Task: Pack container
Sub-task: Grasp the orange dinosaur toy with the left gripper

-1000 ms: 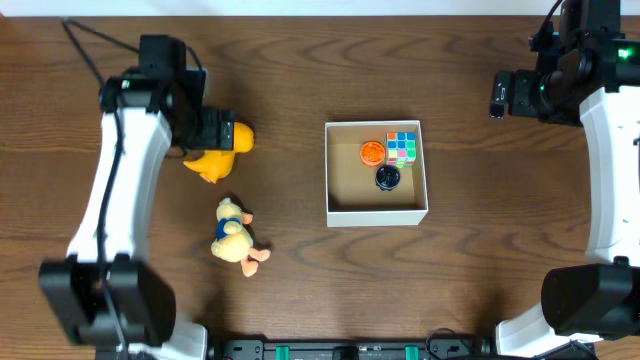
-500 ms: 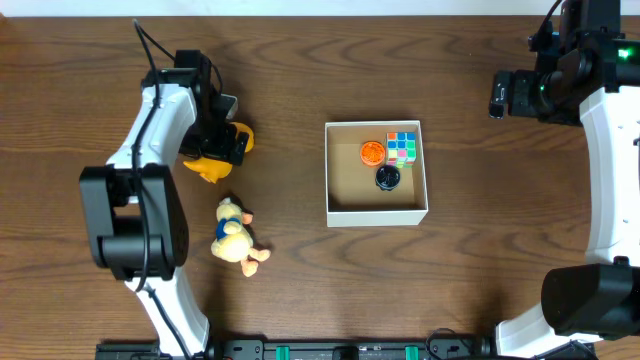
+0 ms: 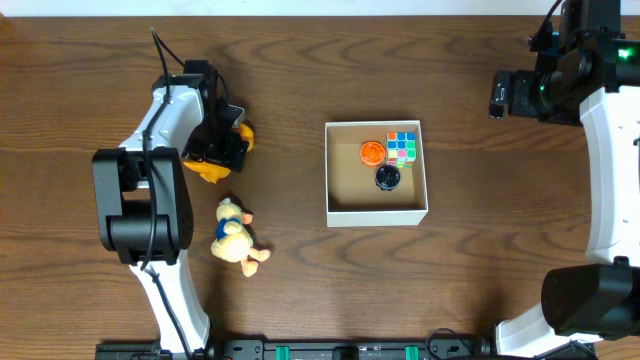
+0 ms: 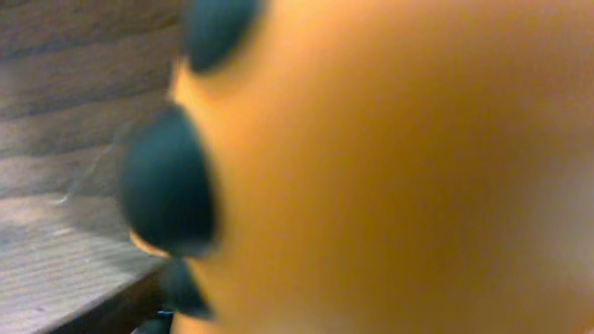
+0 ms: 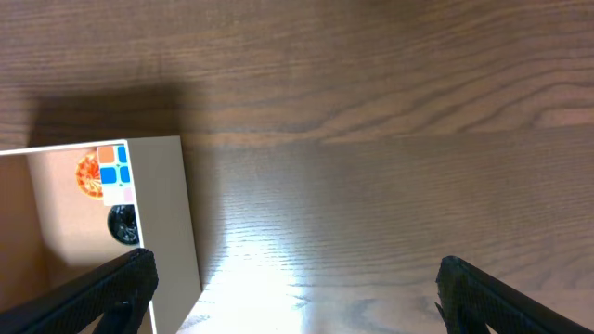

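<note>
- Three items already lie in the container (image 3: 377, 214), centre-right of the overhead frame: orange disc (image 3: 372, 152), colour cube (image 3: 403, 148), black round piece (image 3: 388, 179). None of this has changed over the last second.
- Two toys are still out on the table (image 3: 300, 60), left of the container: yellow spotted toy (image 3: 208, 168) and, below it in the frame, duck plush (image 3: 234, 238).
- Change: left arm (image 3: 165, 110) has lowered toward the table. The left gripper (image 3: 228, 146) has edged down-frame onto the yellow spotted toy, which has barely shifted.
- Left wrist view is filled with blurred yellow surface and dark spots, so the toy sits right against the camera. Only one of the fingers is visible, so I cannot tell whether they have closed on it.
- Idle: right gripper (image 5: 297, 288), upper right of the overhead frame, has not moved. Its fingers are spread wide with nothing between them.
- Judgement: the pick of the yellow toy is under way and the lift has not yet begun. Transfer to the container comes next, then the duck.
</note>
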You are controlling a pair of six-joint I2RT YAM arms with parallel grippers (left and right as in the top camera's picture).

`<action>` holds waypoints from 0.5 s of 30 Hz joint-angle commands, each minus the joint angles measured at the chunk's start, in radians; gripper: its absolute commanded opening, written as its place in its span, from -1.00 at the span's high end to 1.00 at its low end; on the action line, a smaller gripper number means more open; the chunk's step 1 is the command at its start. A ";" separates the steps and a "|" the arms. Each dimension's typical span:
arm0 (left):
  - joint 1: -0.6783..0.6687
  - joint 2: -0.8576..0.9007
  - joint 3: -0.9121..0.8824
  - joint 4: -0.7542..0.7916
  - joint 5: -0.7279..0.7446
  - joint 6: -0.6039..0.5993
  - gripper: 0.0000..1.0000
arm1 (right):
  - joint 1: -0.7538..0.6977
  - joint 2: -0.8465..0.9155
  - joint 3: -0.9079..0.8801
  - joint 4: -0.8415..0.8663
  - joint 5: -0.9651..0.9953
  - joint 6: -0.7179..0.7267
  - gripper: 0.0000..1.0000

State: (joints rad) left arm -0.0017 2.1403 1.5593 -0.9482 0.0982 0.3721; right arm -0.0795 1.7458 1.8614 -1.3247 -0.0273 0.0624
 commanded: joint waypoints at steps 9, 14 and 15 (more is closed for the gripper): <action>0.005 -0.022 0.017 -0.023 -0.006 0.008 0.75 | -0.005 0.001 -0.008 -0.007 -0.007 -0.016 -0.98; -0.008 -0.117 0.071 -0.035 -0.005 -0.019 0.88 | -0.005 0.001 -0.008 -0.007 -0.007 -0.016 -0.99; -0.017 -0.150 0.089 -0.039 -0.005 -0.026 0.88 | -0.005 0.001 -0.008 -0.007 -0.007 -0.016 -0.98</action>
State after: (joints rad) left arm -0.0051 2.0983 1.5757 -0.9829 0.0978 0.3649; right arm -0.0795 1.7458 1.8614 -1.3277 -0.0273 0.0624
